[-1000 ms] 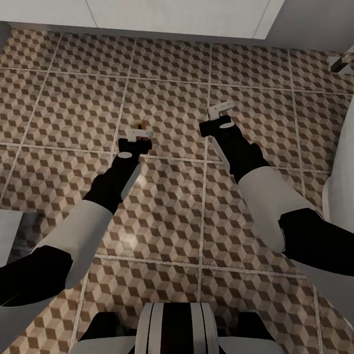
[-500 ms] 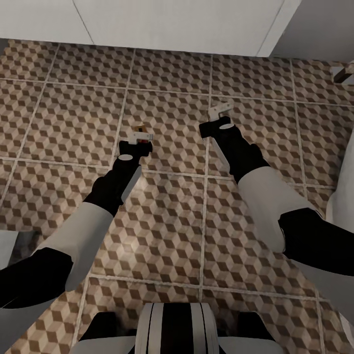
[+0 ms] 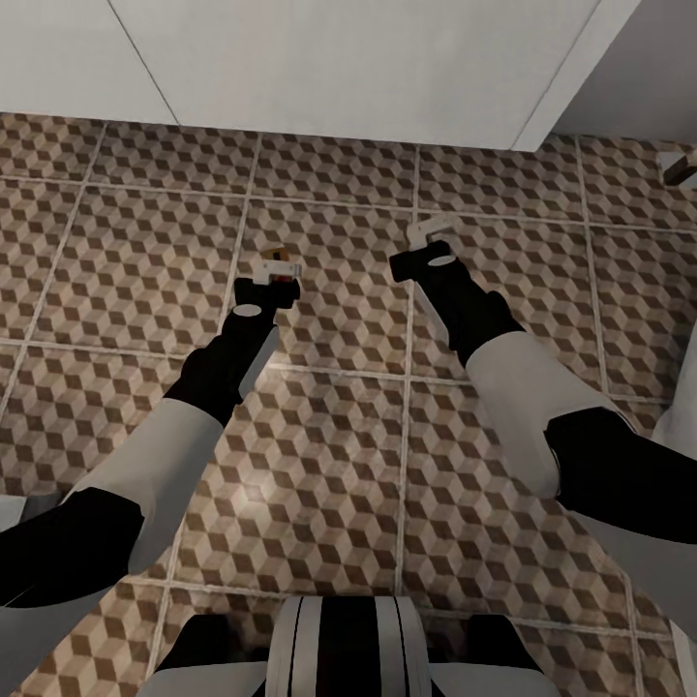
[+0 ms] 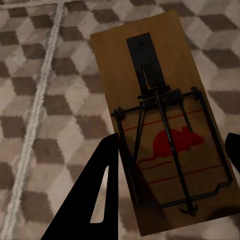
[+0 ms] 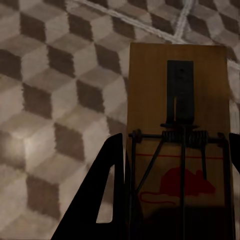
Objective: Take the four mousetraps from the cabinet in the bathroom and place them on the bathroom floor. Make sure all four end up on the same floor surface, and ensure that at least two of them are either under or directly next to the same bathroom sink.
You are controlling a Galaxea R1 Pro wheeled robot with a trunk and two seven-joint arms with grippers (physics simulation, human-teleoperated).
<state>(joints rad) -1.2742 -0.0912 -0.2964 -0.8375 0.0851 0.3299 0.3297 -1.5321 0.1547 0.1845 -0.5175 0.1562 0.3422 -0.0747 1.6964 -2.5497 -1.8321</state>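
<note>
1. Neither mousetrap carries any readable writing; each has a red mouse silhouette and thin red lines printed on its wooden face, under a black spring and wire bar.
2. I count two mousetraps, one per arm; the left mousetrap [image 4: 162, 120] sits between my left fingers [image 4: 95, 195], which pinch it by its long edges; in the head view it shows as a small orange-brown slab [image 3: 277, 256] at the tip of my left gripper [image 3: 271, 274].
3. The right mousetrap [image 5: 180, 145] is pinched the same way by my right fingers [image 5: 100, 195]; in the head view my right gripper [image 3: 429, 237] hangs over a grout line, and the trap itself is too small to make out there.
4. Both traps are held above the bathroom floor [image 3: 145, 271], not lying on it; its tiles show the brown, beige and white cube pattern with pale grout.
5. On the far side a white cabinet front [image 3: 339, 68] meets the floor; a white rounded fixture [image 3: 678, 426] stands at the right edge; a small brown and white object [image 3: 681, 166] lies far right, too small to identify.
</note>
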